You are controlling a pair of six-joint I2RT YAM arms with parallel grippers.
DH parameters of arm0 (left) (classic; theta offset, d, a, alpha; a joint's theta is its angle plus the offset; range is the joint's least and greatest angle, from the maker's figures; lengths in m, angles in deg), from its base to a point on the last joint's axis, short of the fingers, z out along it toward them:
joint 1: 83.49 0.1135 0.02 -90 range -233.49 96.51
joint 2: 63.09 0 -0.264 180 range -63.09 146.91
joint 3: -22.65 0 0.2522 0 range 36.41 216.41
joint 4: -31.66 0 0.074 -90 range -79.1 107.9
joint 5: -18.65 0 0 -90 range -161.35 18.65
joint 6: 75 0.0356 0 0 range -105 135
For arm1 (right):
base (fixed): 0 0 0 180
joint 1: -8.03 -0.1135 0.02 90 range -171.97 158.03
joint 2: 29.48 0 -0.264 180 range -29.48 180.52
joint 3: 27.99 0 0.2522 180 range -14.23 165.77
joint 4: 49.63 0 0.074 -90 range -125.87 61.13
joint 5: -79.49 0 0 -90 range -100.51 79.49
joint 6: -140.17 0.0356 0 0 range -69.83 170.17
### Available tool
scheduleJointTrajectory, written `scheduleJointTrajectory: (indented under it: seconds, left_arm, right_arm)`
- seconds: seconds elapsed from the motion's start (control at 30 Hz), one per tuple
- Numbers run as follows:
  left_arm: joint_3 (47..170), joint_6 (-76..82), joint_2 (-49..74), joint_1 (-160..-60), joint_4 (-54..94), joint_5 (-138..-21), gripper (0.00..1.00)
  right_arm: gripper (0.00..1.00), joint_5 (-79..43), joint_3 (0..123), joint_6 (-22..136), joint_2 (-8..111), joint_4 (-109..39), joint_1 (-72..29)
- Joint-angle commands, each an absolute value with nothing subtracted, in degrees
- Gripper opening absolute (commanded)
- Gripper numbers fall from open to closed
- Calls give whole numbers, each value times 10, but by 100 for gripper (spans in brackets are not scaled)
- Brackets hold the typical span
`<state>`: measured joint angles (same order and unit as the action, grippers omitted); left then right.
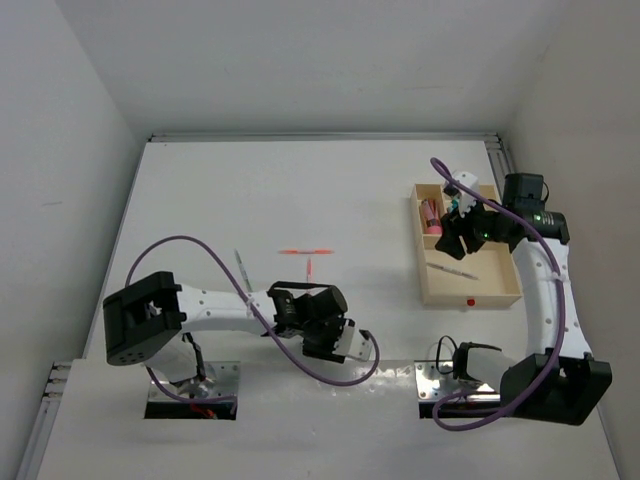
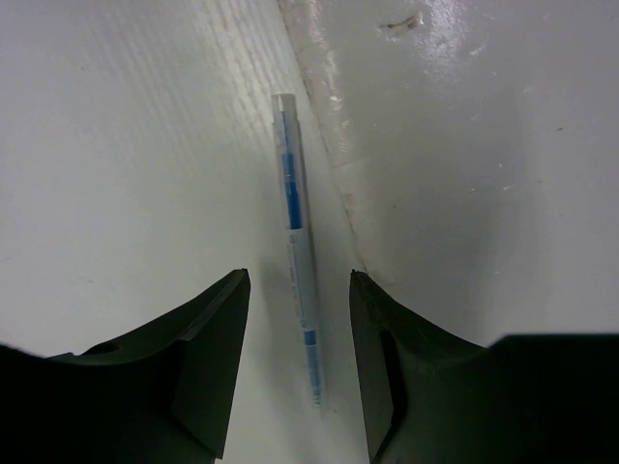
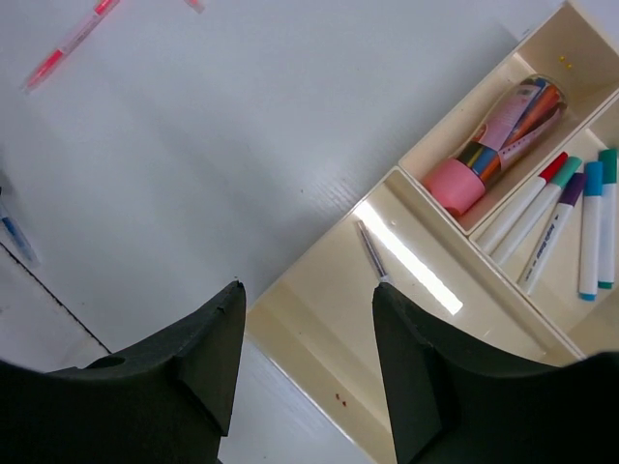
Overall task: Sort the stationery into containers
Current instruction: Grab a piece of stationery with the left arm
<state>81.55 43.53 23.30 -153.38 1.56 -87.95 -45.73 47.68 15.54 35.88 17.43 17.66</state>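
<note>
On the smooth white worktop, straddles a slim, blue-printed pen with the left hand, blunt black fingers spread, clear of it. Holds the right hand spread, empty, over the pale wooden tray, with a thin grey pen in the long compartment and round-capped markers alongside.

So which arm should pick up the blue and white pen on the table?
Left. The left tool hangs right over the pen, open, a finger on each side. The right tool is away over the wooden tray.
</note>
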Motion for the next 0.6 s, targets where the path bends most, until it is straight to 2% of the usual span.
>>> scheduleJointTrajectory:
  seconds: [0.0, 0.3, 0.57]
  left_arm:
    - [799, 426, 237, -1553, 41, -870, 52]
    - [796, 415, 271, -1563, 62, -818, 49]
    - [817, 417, 285, -1551, 23, -820, 27]
  right_arm:
    - [55, -487, 475, 179, 344, 178, 181]
    - [54, -491, 471, 200, 335, 171, 182]
    - [53, -489, 464, 184, 325, 179, 188]
